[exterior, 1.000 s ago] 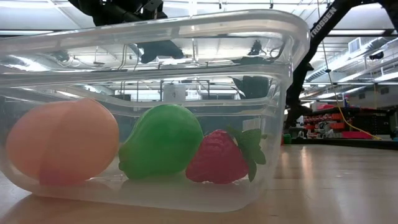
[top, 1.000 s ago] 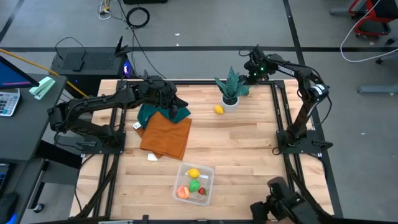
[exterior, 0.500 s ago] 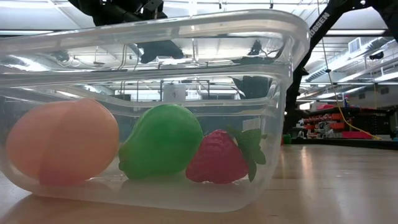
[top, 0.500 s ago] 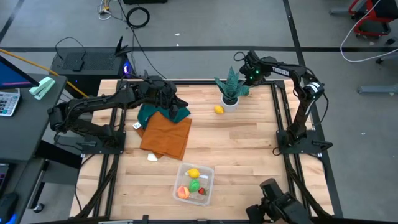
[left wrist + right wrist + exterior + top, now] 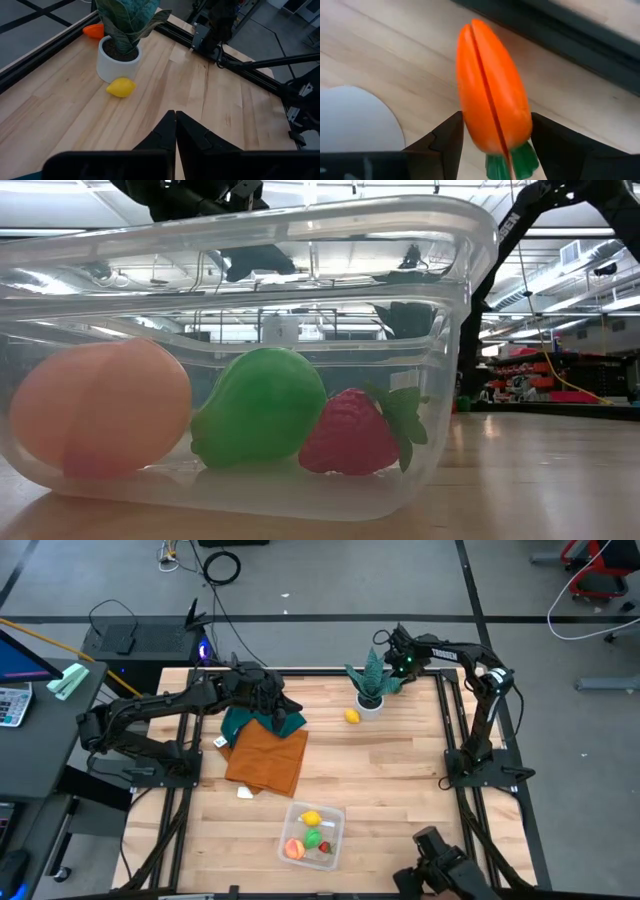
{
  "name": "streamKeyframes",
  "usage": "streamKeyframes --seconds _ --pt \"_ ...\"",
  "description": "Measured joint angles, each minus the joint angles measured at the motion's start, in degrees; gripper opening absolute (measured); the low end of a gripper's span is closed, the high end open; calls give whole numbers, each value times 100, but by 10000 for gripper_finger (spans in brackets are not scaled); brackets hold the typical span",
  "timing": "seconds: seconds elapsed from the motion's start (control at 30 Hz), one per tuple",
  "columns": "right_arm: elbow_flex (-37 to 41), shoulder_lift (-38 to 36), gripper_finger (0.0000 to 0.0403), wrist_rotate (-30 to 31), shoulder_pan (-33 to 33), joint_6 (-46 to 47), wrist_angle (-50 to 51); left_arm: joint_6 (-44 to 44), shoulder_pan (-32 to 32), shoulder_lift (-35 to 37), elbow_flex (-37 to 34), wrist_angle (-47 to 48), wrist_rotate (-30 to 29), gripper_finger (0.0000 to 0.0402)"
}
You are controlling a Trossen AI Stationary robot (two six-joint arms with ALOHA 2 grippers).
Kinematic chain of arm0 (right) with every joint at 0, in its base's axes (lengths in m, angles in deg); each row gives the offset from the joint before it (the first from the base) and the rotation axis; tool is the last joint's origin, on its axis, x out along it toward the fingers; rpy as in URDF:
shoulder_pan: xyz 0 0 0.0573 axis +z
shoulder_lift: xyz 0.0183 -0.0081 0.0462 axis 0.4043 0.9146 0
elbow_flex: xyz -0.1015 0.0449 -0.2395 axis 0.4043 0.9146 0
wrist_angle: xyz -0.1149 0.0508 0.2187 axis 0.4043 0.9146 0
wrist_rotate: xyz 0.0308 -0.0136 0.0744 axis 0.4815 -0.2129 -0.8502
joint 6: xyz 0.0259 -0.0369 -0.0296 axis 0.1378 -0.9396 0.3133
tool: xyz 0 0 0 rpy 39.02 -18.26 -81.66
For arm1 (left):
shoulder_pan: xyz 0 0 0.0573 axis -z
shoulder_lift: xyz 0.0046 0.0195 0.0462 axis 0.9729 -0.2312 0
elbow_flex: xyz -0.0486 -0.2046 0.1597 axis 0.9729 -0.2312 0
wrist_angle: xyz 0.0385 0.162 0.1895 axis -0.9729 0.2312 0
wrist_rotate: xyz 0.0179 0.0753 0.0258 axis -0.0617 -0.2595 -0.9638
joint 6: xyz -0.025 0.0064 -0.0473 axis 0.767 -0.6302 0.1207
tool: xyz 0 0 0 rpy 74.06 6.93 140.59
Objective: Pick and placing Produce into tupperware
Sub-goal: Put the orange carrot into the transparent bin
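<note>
So I've got a toy carrot pinched between my right fingers, up at the far right corner of the desk by the plant. It's bright orange with a seam running down its length and a little green stub at the end sitting between my fingertips. My left fingers are pressed fully together with nothing in them, hovering over the far left part of the desk above the cloths.

The desk is pale wood planks with a black metal frame around it. Beyond it there's grey floor with cables lying about. On the desk: an orange cloth overlapping a dark green cloth, and a spiky plant in a white pot with a toy lemon lying just beside it.

The clear plastic tub sits at the near edge of the desk. Inside it: a peach-coloured round fruit, a green pear and a strawberry in a row, plus a second lemon at the far end of the tub.
</note>
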Motion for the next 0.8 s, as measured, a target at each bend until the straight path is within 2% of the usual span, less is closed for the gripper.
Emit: streamKeyframes --seconds 0.1,0.4,0.57,0.8 --pt "0 -27 178 37 -2 72 -133 0 2 0 0 0 0 20" --pt "0 -44 109 35 28 78 -141 0 2 0 0 0 0 18" --pt "1 -121 113 37 28 182 -109 0 2 0 0 0 0 12" --pt "0 -571 113 63 18 356 -54 -2 2 0 0 2 0 24"
